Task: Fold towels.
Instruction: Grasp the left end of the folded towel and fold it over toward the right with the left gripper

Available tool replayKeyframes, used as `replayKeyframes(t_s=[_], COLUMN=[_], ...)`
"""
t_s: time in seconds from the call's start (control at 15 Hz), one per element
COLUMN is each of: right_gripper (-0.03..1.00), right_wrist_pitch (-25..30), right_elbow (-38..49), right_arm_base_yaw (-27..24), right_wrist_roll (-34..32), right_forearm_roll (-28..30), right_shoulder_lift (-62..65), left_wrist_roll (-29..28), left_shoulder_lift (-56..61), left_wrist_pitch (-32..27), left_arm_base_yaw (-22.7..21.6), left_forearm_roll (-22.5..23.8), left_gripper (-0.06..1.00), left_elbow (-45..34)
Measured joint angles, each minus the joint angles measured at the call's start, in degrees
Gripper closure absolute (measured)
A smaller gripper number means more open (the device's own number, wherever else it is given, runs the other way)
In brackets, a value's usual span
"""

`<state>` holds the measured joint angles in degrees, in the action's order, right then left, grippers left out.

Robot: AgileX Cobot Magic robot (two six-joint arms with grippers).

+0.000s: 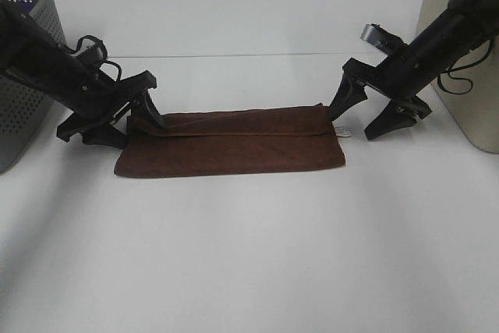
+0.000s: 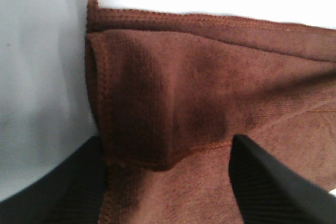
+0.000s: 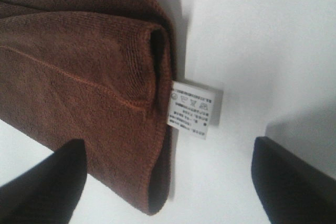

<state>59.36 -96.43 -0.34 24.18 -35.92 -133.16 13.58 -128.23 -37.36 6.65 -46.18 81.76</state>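
The reddish-brown towel [image 1: 234,146] lies on the white table [image 1: 249,255], folded lengthwise into a long band and ready, I judge, for an end-to-end fold. The left gripper [image 1: 129,132] and right gripper [image 1: 356,126] stand at its short ends to take the corners. Both have their jaws spread and hold nothing, the right straddling the end by the care tag [image 3: 193,109], while the left's inner finger perhaps touches cloth.

On the towel [image 1: 230,146]: soft reddish-brown cloth, matt, a fuzzy nap with fine knit ribbing up close, raised stitching along the hems. At its corner, a white tag [image 3: 191,108], thin and smooth, cloth or paper hard to tell, printed in grey. Underneath, a white surface [image 1: 249,255], smooth with a faint sheen. Left tool [image 1: 129,129] and right tool [image 1: 361,124]: matt black, plastic by the look, finely ribbed fingers [image 2: 273,182]. Off to the side, a grey perforated plastic basket [image 1: 23,83].
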Motion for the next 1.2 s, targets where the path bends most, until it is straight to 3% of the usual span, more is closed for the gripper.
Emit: replayKeyframes(t_s=[0.13, 0.27, 0.47, 0.8, 0.93, 1.2], right_gripper=[0.16, 0.16, 0.16, 0.16, 0.16, 0.16], right_wrist_pitch=[-0.1, -0.1, -0.2, -0.5, -0.7, -1.0], right_elbow=[0.0, 0.0, 0.0, 0.0, 0.0, 0.0], right_arm_base_yaw=[0.0, 0.0, 0.0, 0.0, 0.0, 0.0], right_wrist_roll=[0.0, 0.0, 0.0, 0.0, 0.0, 0.0], right_forearm_roll=[0.0, 0.0, 0.0, 0.0, 0.3, 0.5], right_shoulder_lift=[0.0, 0.0, 0.0, 0.0, 0.0, 0.0], left_wrist_roll=[-0.2, -0.4, -0.6, -9.8, -11.3, -12.7], left_shoulder_lift=[-0.4, -0.1, 2.2, 2.6, 2.6, 2.1], left_wrist_pitch=[-0.2, -0.2, -1.2, -14.0, -16.8, -16.7], left_arm_base_yaw=[-0.7, -2.3, -4.2, -3.6, 0.1, 6.9], left_forearm_roll=[0.5, 1.7, 3.4, 10.6, 10.7, 9.0], left_gripper=[0.7, 0.91, 0.92, 0.92, 0.92, 0.92], left_elbow=[-0.3, -0.4, 1.0, 12.9, 18.1, 21.5])
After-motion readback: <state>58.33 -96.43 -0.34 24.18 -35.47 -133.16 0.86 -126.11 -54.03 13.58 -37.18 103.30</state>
